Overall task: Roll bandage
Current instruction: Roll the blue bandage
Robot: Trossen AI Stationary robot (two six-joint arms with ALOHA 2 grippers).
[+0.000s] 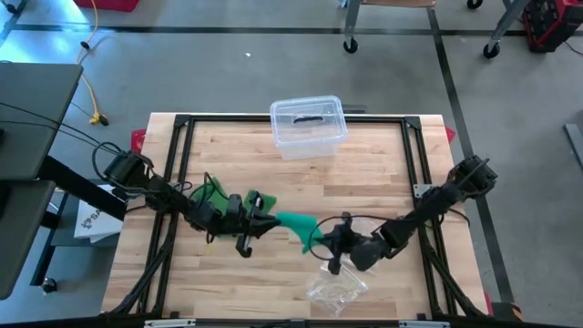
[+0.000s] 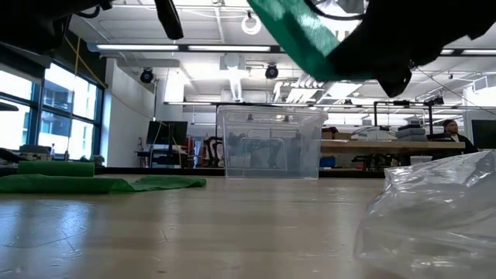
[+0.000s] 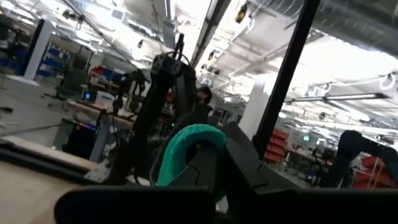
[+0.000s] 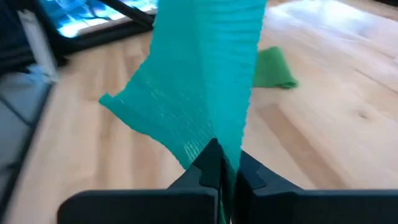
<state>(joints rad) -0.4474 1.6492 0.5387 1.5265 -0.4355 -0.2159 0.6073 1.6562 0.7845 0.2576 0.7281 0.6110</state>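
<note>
Overall, table (image 1: 383, 164): wooden, filling mid-frame in the high view.
Bandage (image 1: 293, 222): green strip stretched left-to-right at lower centre, between both grippers; a separate, darker green cloth lay at centre-left.
Left gripper (image 1: 258, 219): fingers pinched on the rolled portion.
Right gripper (image 1: 321, 239): fingers pinched on the strip's free end, nearer that end.

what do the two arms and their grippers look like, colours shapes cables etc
Both are dark, near-black jointed arms made of slim links with bulkier rounded joints. Thin black cables loop along the left arm and beside the right arm. The left gripper and right gripper are black too; the right wrist view shows two flat, matte dark fingers with angular tips. No markings are visible.
</note>
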